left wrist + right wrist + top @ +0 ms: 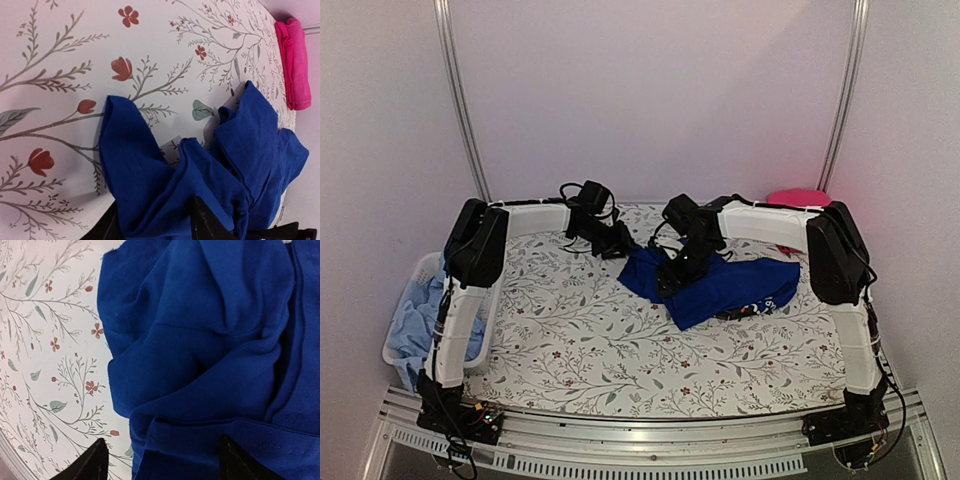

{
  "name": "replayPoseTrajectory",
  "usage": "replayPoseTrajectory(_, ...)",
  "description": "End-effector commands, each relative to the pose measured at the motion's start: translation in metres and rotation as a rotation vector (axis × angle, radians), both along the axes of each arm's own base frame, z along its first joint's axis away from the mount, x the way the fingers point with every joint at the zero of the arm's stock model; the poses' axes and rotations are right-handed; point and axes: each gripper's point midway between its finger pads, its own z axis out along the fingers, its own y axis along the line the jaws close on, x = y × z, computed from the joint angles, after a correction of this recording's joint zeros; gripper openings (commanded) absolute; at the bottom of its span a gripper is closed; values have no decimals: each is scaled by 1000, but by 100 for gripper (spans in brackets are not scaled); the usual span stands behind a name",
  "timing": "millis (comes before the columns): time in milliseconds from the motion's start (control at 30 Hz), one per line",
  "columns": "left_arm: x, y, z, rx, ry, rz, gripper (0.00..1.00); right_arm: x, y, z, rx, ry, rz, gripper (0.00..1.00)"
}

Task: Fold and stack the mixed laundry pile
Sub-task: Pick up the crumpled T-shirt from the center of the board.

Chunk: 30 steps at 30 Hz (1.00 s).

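Blue shirt [730, 285] lay lengthwise left-to-right, under my wide-open right gripper [165, 460]; left gripper [160, 222] at its edge, grip unclear.

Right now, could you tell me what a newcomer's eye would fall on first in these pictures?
The royal-blue shirt stands out first, crumpled right of centre on the floral table cover, with the left gripper and right gripper at its left end. Next come the hot-pink folded garment at the table's far right corner and the light-blue cloth heaped in the white basket at the left edge.
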Motion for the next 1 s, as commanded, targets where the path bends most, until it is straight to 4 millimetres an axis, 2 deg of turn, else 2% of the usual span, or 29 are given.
replayPoseTrajectory(0, -1, -10, -6, -56, 21, -11, 35, 5, -11, -17, -100, -19, 2, 65)
replayPoseTrajectory(100, -1, -9, -5, -63, 22, -8, 17, 9, -13, -17, -123, -30, -4, 52)
replayPoseTrajectory(200, -1, -3, 0, -75, 13, 3, 0, 12, -13, 1, -104, -63, -16, 33)
replayPoseTrajectory(267, 1, 7, 7, -79, 2, 29, 0, 13, -14, 18, -91, -88, -23, 24)
replayPoseTrajectory(333, 3, 18, 18, -98, -17, 61, 0, 13, -19, 31, -82, -97, -32, 19)
replayPoseTrajectory(400, 5, 31, 31, -117, -41, 99, 0, 12, -26, 43, -62, -97, -44, 17)
replayPoseTrajectory(467, 6, 47, 52, -130, -78, 142, 0, 10, -34, 61, -10, -99, -57, 17)
replayPoseTrajectory(600, 0, 72, 77, -139, -119, 196, 0, 4, -46, 82, 106, -56, -72, 19)
replayPoseTrajectory(700, -13, 82, 90, -128, -131, 203, 0, -5, -58, 87, 161, -23, -82, 19)
replayPoseTrajectory(767, -25, 88, 93, -120, -127, 205, 0, -13, -67, 81, 178, 4, -95, 14)
replayPoseTrajectory(867, -48, 100, 84, -90, -100, 214, 0, -29, -75, 72, 212, 63, -101, 11)
replayPoseTrajectory(967, -69, 108, 76, -77, -71, 215, 0, -45, -83, 58, 218, 108, -111, 1)
